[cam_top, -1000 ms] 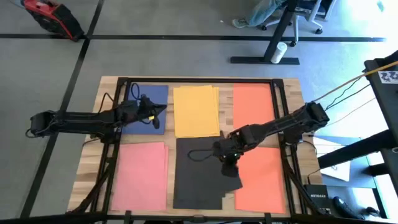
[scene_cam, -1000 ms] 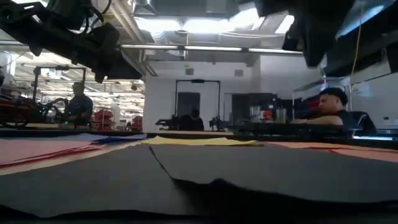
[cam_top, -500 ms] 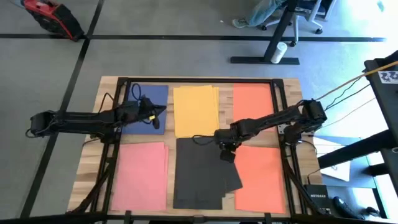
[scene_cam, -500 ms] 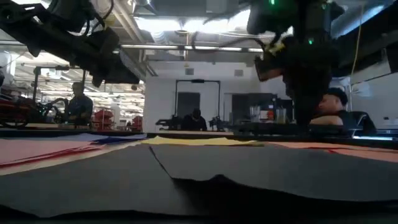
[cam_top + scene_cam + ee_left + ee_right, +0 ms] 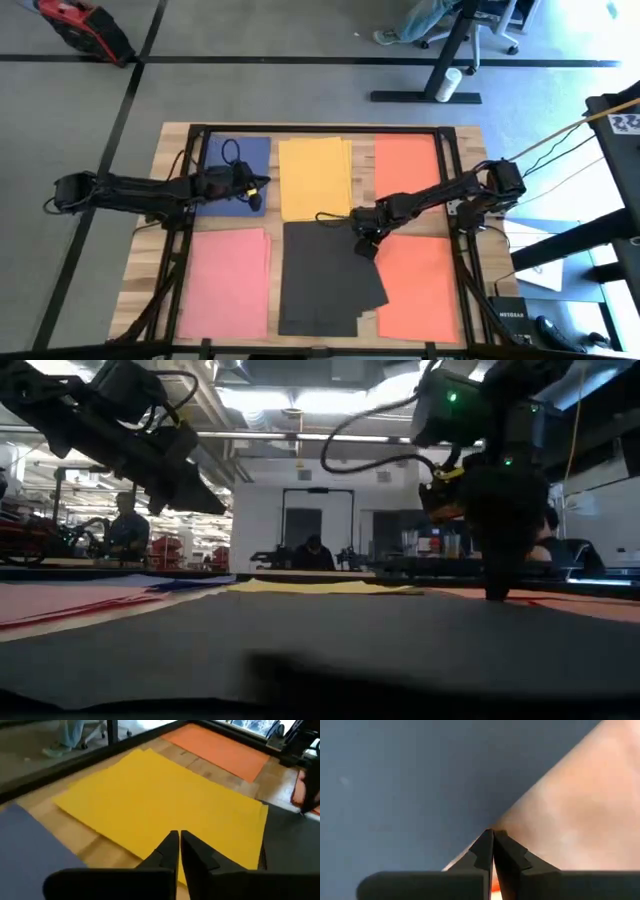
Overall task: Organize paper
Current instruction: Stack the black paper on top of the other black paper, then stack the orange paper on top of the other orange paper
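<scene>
Six groups of paper are counted on the wooden table [image 5: 165, 150]: blue sheet [image 5: 228, 158], yellow stack [image 5: 314, 177], two orange sheets [image 5: 406, 165], pink stack [image 5: 228, 282], black stack [image 5: 325, 285]. Right gripper [image 5: 366, 243], fingers closed and empty, is pressed on the black stack's 1 o'clock corner. Left gripper [image 5: 258, 196], closed and empty, is held over the blue sheet's 4 o'clock corner. Seated people are seen in the workshop behind.

A wooden table [image 5: 462, 140] carries six groups of construction paper in two rows. Far row: blue sheet [image 5: 236, 154], yellow stack [image 5: 314, 177], orange sheet [image 5: 408, 164]. Near row: pink stack [image 5: 228, 281], dark grey stack [image 5: 322, 282], another orange stack [image 5: 418, 287].
</scene>
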Robot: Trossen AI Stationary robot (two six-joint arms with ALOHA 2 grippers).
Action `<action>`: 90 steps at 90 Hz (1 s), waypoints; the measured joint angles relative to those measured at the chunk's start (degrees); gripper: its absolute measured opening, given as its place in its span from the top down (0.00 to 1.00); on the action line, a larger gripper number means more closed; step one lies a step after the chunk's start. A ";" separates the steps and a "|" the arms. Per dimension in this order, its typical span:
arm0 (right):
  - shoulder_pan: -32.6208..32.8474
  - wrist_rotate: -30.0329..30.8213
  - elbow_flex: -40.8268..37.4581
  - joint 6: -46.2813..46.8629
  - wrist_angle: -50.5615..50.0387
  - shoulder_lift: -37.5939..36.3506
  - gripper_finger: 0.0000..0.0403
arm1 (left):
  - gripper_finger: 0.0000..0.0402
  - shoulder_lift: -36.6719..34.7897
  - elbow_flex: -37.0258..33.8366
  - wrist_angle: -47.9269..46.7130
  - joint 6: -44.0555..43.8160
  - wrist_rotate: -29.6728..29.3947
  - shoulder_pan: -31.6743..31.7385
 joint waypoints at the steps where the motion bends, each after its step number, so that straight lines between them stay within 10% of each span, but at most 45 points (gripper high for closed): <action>1: 0.26 -0.42 0.00 0.26 0.23 0.00 1.00 | 1.00 0.14 0.00 -0.01 -0.36 0.00 -0.13; 62: 7.68 0.70 0.60 6.28 5.25 0.23 1.00 | 1.00 9.07 1.80 0.23 -7.26 -3.28 -19.10; 90: 6.90 23.54 5.09 -3.75 -22.98 -7.07 1.00 | 1.00 12.21 5.08 0.33 -2.03 -7.25 -18.57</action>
